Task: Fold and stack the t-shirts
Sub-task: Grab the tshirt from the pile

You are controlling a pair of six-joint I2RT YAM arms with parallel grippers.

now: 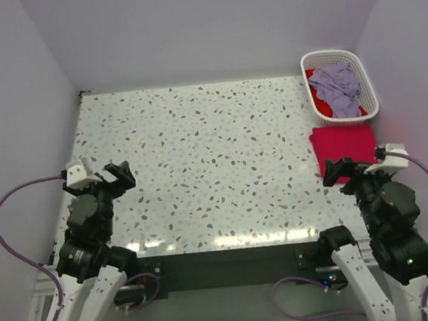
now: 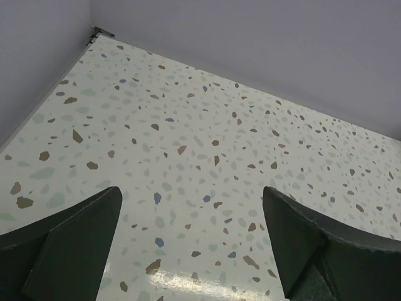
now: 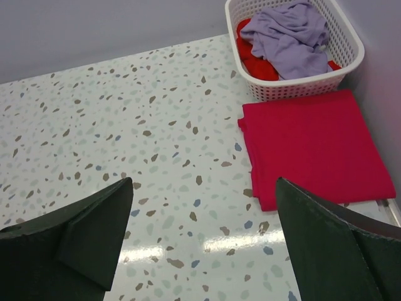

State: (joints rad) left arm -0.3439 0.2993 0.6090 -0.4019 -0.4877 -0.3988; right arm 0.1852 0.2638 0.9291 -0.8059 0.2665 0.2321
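Both my pincers hold nothing. My left pincer (image 1: 118, 174) hangs over the near left part of the bench (image 1: 197, 147), with its jaws spread wide, and under it I see only the speckled surface. My right pincer (image 1: 336, 170) is also wide open. It hovers near the right edge of the bench, just beside the near edge of the folded red t-shirt (image 3: 313, 144).

This red t-shirt lies flat as a neat rectangle on the bench, directly in front of the white basket (image 3: 294, 84) and close against it. Inside the basket a lilac t-shirt (image 3: 285, 41) lies crumpled on top, and under it I see more red cloth (image 3: 254, 59). I cannot tell if this is one garment or several.

As I judge it, one t-shirt is finished and makes the bottom of the stack, and I am now between two shirts. The step in hand is to bring the next one out.

For the next move my right pincer must reach over the folded shirt without disturbing it, go down into the basket and close on the lilac cloth only. It could happen that the red cloth below comes up with it. Then I should carry the shirt to the free middle of the bench, where both pincers can spread it flat.
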